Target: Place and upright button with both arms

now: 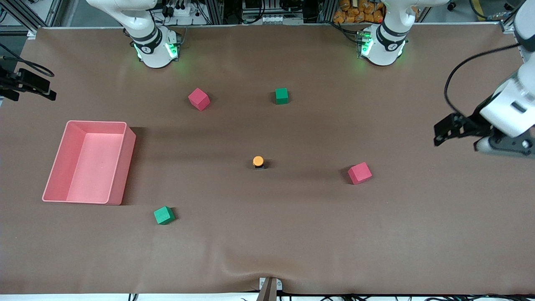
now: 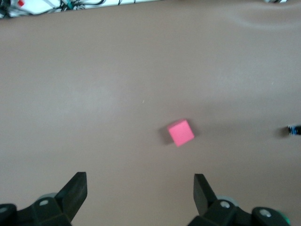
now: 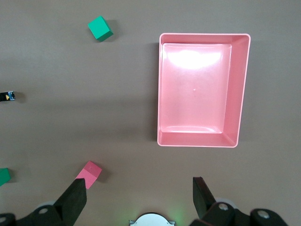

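The button (image 1: 258, 161) stands upright, orange cap up, near the middle of the brown table (image 1: 292, 234). Taking the button as the dial's centre in the front view, one red cube (image 1: 360, 173) lies at about 3 o'clock, a green cube (image 1: 281, 95) near 12, another red cube (image 1: 199, 99) near 11, a second green cube (image 1: 164, 215) near 8, and the pink tray (image 1: 119, 167) at 9. The left claw (image 2: 140, 188) hangs wide open and empty over the table's left-arm end. The right claw (image 3: 139, 190) is equally wide, holding nothing, over the tray's end.

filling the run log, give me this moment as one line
button: upright on table, mid | left gripper: open, high over its table end | right gripper: open, above pink bin | nothing held
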Controlling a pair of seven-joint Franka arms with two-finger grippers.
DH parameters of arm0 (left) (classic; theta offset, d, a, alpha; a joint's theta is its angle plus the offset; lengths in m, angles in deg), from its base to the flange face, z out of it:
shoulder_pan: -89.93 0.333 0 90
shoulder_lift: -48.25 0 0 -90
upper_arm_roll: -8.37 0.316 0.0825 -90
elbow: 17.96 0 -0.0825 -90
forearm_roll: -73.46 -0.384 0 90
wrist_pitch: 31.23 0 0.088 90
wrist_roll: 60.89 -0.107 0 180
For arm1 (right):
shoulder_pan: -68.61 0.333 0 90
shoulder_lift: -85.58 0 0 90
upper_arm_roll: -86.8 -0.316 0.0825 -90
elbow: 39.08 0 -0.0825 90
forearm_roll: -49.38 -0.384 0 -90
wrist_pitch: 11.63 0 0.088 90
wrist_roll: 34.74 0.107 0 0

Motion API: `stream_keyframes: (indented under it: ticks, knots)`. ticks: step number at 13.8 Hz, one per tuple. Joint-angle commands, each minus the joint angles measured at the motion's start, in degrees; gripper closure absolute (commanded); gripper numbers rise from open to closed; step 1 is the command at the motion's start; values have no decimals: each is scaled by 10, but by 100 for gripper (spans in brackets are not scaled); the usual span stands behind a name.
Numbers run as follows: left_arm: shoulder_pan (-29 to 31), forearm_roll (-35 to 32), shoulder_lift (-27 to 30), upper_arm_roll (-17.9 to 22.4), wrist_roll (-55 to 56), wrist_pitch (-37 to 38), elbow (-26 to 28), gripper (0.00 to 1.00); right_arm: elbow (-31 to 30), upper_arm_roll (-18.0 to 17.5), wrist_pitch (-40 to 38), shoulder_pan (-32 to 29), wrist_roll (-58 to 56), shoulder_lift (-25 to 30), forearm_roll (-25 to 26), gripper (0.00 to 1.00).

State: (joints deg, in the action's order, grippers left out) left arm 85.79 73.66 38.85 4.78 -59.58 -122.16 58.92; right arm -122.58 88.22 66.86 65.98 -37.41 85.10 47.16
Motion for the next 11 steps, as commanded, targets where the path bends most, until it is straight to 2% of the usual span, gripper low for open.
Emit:
stream_keyframes:
  ticks: [1,3,6,10,11]
  knots:
    - [4,26,47,31,-32,61,14,0,2,-4,1,-7,9,7,-9,0]
    - [3,61,84,60,-63,101,34,0,2,-4,1,-8,9,6,-9,0]
    - [7,59,116,66,-68,103,65,0,1,-3,1,-7,9,6,-9,0]
    - [12,20,171,68,-62,103,118,0,1,-3,1,-9,9,6,-9,0]
    - [11,3,168,66,-65,98,116,0,1,-3,2,-9,9,4,-9,0]
